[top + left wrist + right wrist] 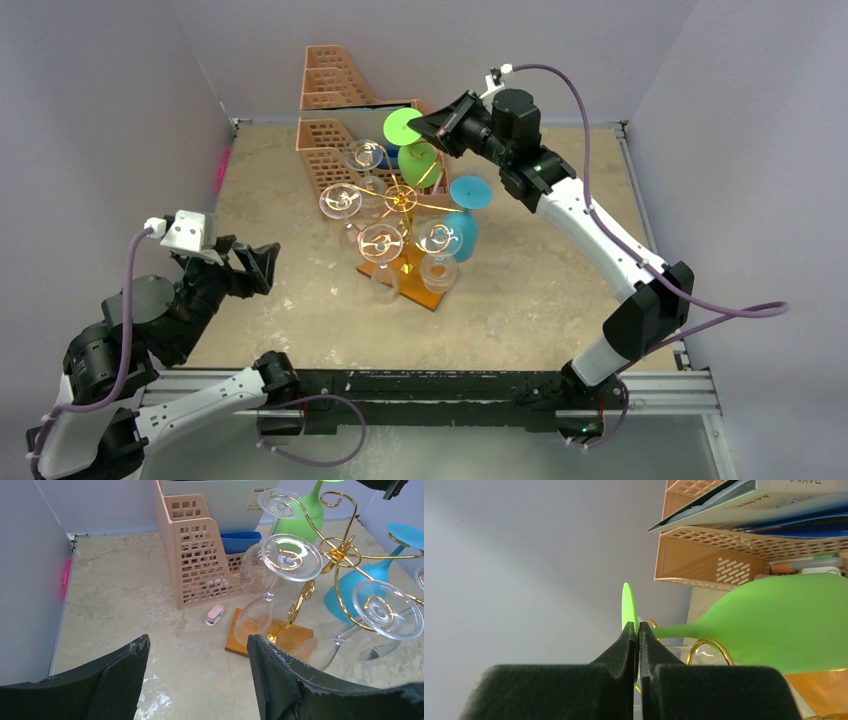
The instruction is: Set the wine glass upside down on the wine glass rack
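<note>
The green wine glass (420, 163) hangs bowl down and foot up at the back of the wine glass rack (402, 200), a gold wire stand on a brown wooden base (295, 636). My right gripper (638, 628) is shut on the thin edge of its round green foot (628, 605). The stem runs right toward the bowl (784, 625), just above a gold scroll (709, 647); I cannot tell whether it rests on the scroll. My left gripper (197, 645) stands open and holds nothing, high over the table left of the rack.
Several clear glasses (291, 556) and a blue one (372, 582) hang upside down on the rack. A peach perforated file organizer (200, 555) with papers stands behind it. A small pink stapler (216, 615) lies beside the base. A pink marker (222, 170) sits at the left wall.
</note>
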Robot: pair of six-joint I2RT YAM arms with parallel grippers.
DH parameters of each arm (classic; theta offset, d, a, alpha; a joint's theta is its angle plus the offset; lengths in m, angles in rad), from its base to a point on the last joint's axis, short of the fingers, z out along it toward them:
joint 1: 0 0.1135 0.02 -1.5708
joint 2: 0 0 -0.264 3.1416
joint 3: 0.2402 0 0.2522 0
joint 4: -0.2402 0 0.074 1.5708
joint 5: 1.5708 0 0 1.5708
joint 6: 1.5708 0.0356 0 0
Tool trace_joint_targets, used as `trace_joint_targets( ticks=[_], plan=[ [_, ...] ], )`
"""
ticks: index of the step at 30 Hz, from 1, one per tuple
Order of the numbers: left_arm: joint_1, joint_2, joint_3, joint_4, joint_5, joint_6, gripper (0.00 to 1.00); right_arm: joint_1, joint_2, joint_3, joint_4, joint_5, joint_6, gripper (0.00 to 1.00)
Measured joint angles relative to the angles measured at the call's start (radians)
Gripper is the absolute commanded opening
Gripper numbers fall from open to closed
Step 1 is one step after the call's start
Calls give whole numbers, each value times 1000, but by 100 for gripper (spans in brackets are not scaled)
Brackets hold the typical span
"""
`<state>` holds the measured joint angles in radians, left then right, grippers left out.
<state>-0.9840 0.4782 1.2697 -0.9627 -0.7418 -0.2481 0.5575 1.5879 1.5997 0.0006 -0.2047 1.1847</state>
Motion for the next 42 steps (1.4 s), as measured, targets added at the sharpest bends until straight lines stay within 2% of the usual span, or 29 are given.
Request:
trace_joint_targets(
  ticks=[12,25,34,42],
  plan=[
    [0,36,0,20,-23,4,70,3,-7,-20,-29,-23,64,0],
    [0,82,-28,140,-63,26,69,21,-99,-75,-42,-30,12,0],
    [0,115,-28,150,-66,23,69,21,-103,-84,-64,-18,-22,0],
    [0,115,-29,154,-64,23,69,21,-178,-131,-101,50,-69,0]
  ],
)
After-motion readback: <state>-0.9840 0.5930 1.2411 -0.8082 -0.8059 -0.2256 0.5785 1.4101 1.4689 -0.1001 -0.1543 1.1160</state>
